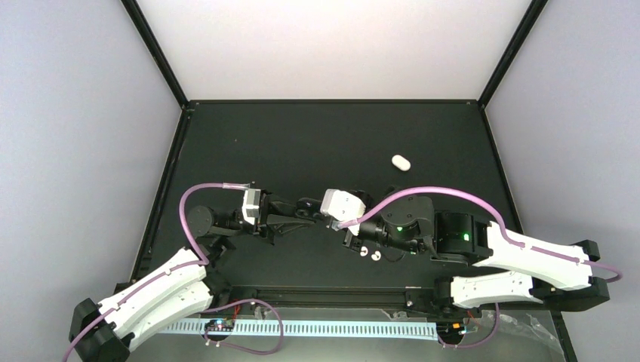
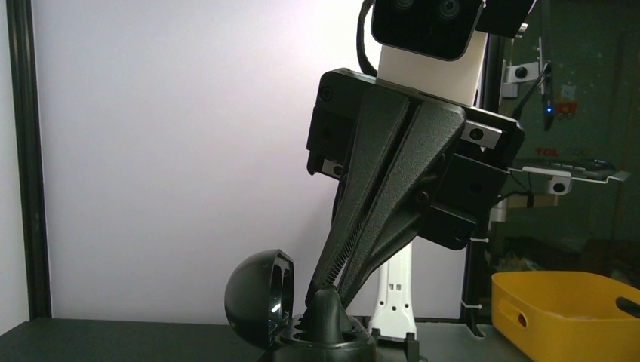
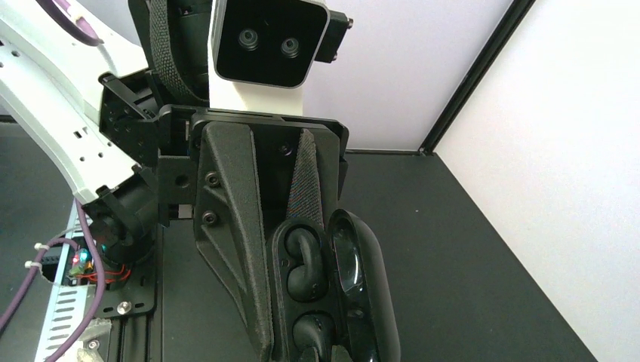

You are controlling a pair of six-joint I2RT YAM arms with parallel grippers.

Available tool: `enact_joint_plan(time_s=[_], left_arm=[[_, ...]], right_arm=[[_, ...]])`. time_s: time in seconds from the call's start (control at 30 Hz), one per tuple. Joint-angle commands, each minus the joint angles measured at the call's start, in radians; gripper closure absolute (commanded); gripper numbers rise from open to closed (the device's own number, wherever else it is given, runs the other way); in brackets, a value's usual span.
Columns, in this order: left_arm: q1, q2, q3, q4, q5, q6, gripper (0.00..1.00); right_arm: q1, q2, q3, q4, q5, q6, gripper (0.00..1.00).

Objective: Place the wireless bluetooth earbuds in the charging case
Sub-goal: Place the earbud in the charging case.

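Note:
My left gripper [image 1: 311, 210] is shut on the black charging case [image 3: 283, 302]; its fingers [image 3: 226, 249] clamp the base. The lid [image 2: 260, 298] stands open. One black earbud [image 3: 306, 264] sits in the upper slot. My right gripper [image 2: 330, 290] comes down from above, shut on the second black earbud [image 2: 330, 309], which stands upright in the case's other slot [image 3: 317, 332]. In the top view the right gripper [image 1: 337, 220] meets the left one at mid-table. Two white earbuds [image 1: 370, 254] lie loose on the mat just in front of the right gripper.
A closed white oval case [image 1: 400, 161] lies on the black mat at the back right. A yellow bin [image 2: 566, 313] stands beyond the table. Black frame rails [image 1: 162, 196] border the mat on the left and right.

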Motion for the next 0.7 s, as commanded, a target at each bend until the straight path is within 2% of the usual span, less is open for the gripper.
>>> enact_joint_plan(time_s=[0.0, 0.3, 0.67], left_arm=[[-0.004, 0.001, 0.013, 0.083, 0.007, -0.009, 0.98], [-0.004, 0.0, 0.005, 0.065, 0.007, 0.005, 0.99], [-0.005, -0.003, -0.005, 0.056, 0.006, 0.01, 0.98]], right_arm=[[0.007, 0.014, 0.019, -0.056, -0.035, -0.003, 0.99], [0.007, -0.01, 0.024, -0.037, -0.047, 0.013, 0.87], [0.008, -0.036, 0.033, -0.01, -0.055, 0.031, 0.8]])
